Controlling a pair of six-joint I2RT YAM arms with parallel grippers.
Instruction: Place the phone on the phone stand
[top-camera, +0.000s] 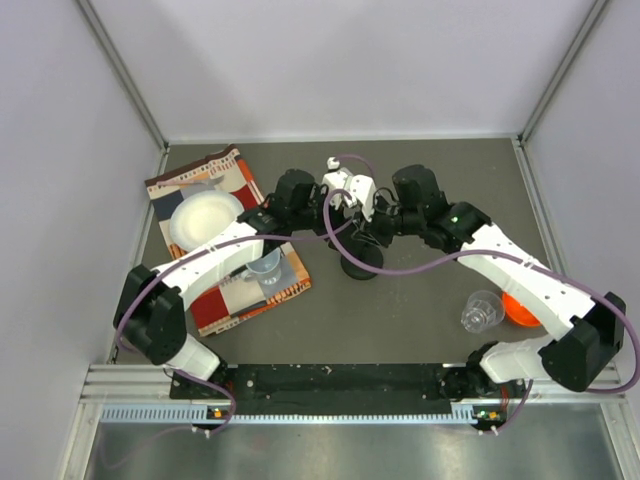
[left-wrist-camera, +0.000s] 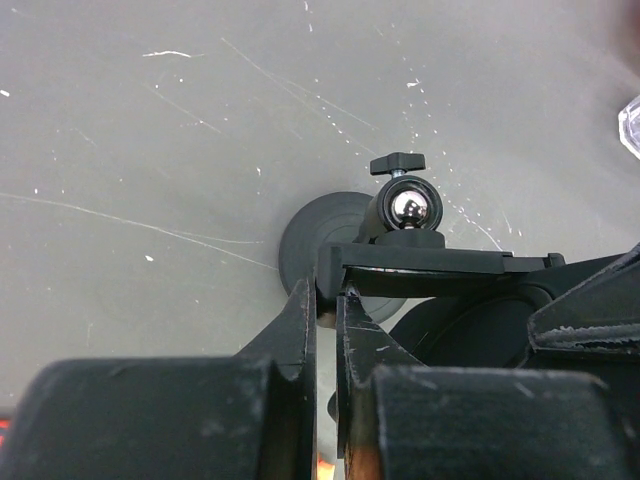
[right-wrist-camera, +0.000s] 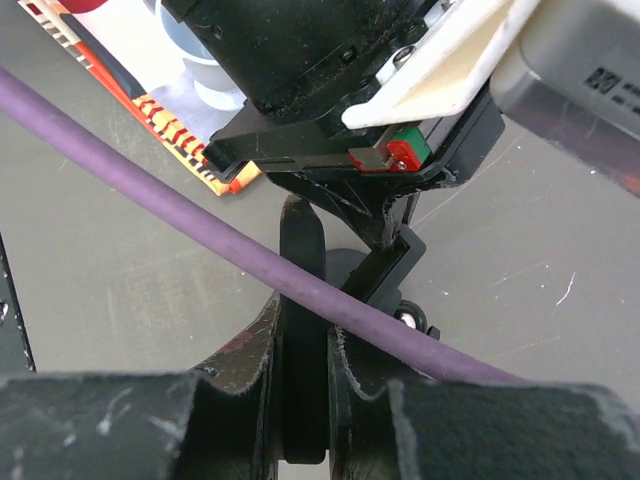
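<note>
At table centre, over the stand, you have:

- Phone (left-wrist-camera: 430, 262): 1 thin black slab, seen edge-on in your right wrist view, off the table and held by your right gripper. It lies just in front of the stand's ball head. Whether it sits in the bracket cannot be told.
- Stand (left-wrist-camera: 310, 235): 1, black, round base flat on the table (top-camera: 400, 320), with a shiny ball head and a small knob above it.
- Right gripper (right-wrist-camera: 302, 325): clamped on the phone, 1 finger on each face.
- Left gripper (left-wrist-camera: 325, 300): fingers drawn together, tips at one end of the stand's bracket. Whether they pinch that end cannot be told.
- Cable (right-wrist-camera: 150, 190): 1, purple, crossing your right wrist view in front of the phone.
- Cloth (top-camera: 225, 300): 1, orange-checked, left of the stand, carrying 1 white plate (top-camera: 205, 220) and 1 clear cup (top-camera: 265, 268).
- Second clear cup (top-camera: 482, 312): right of the stand, just beside 1 orange object (top-camera: 520, 312).
</note>
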